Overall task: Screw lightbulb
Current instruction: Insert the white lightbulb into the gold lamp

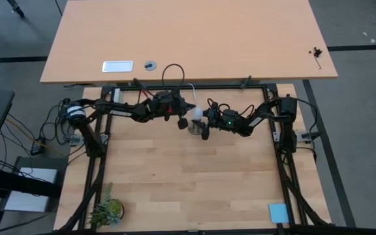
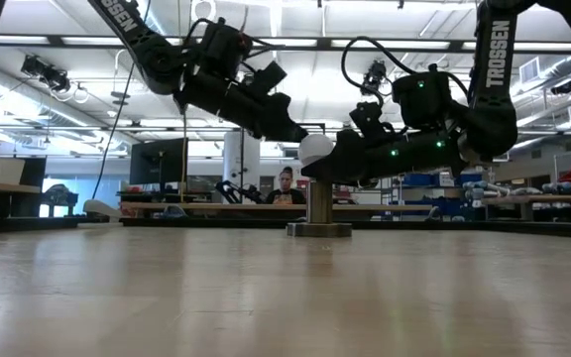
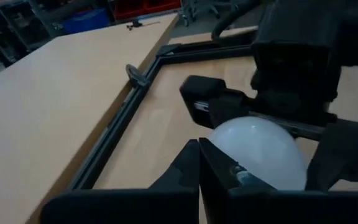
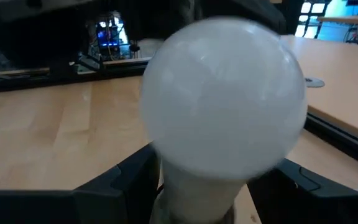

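I read "TROSSEN" on both arms in the low view. My right gripper reaches in level, its fingers clasping the neck of the lightbulb above the socket. My left gripper slants down, fingers closed together, tips touching the bulb's dome.

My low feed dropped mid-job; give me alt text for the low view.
Both grippers meet at the white lightbulb above the grey socket standing mid-table. The left gripper reaches from the upper left, the right gripper from the right.
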You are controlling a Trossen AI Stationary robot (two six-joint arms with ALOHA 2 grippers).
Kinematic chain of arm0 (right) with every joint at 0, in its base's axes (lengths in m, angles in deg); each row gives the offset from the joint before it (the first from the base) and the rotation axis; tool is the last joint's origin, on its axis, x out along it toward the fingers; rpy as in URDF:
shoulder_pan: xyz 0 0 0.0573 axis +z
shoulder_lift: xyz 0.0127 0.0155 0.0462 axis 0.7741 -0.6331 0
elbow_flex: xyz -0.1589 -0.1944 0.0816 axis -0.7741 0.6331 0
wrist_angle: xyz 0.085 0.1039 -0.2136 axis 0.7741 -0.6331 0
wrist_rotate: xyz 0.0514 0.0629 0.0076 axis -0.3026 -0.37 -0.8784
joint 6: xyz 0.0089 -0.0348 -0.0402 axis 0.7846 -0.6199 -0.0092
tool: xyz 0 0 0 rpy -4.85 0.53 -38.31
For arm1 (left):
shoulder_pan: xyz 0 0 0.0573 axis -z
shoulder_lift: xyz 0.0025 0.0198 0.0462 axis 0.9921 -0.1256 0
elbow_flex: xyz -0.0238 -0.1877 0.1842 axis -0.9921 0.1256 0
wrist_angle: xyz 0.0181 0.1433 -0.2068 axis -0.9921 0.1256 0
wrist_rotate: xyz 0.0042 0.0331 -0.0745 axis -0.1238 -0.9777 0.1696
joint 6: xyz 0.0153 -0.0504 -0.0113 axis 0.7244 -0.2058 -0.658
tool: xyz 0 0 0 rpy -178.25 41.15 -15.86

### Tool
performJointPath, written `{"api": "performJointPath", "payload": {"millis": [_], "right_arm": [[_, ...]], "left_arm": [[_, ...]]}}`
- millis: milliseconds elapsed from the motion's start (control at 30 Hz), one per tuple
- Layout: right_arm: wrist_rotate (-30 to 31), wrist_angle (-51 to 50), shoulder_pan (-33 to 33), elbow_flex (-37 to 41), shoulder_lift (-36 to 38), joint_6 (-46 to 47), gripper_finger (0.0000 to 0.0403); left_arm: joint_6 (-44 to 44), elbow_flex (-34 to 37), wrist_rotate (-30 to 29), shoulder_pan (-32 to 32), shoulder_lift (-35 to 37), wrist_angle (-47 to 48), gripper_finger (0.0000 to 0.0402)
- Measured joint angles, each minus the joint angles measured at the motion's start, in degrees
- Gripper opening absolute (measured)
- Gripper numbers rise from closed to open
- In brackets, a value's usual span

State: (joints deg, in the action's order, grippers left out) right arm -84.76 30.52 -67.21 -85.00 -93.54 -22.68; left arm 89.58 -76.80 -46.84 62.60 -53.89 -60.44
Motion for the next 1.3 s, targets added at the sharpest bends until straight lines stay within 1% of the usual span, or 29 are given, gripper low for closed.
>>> {"api": "performJointPath", "payload": {"millis": [200,700,933,1100,1300], "right_arm": [[0.27,-0.01,0.03,0.0,0.0,-0.78,0.0228],[-0.3,-0.32,0.13,0.04,0.0,-1.56,0.0229],[0.26,-0.19,1.07,0.04,0.0,-2.38,0.0229],[1.01,-0.29,1.11,0.04,0.08,0.23,0.0238],[1.29,-0.36,1.11,0.04,0.11,2.98,0.026]], "left_arm": [[0.4,-1.44,-0.78,1.41,-2.68,0.2,0.0002],[1.37,-1.41,-1.44,3.64,-2.76,-0.53,0.0001],[3.31,-1.39,-3.24,4.46,-2.76,-0.37,0.0001],[3.34,-1.36,-3.6,4.46,-2.76,-0.27,0.0001],[3.37,-1.34,-4.12,4.48,-2.77,-0.2,0.0001]]}}
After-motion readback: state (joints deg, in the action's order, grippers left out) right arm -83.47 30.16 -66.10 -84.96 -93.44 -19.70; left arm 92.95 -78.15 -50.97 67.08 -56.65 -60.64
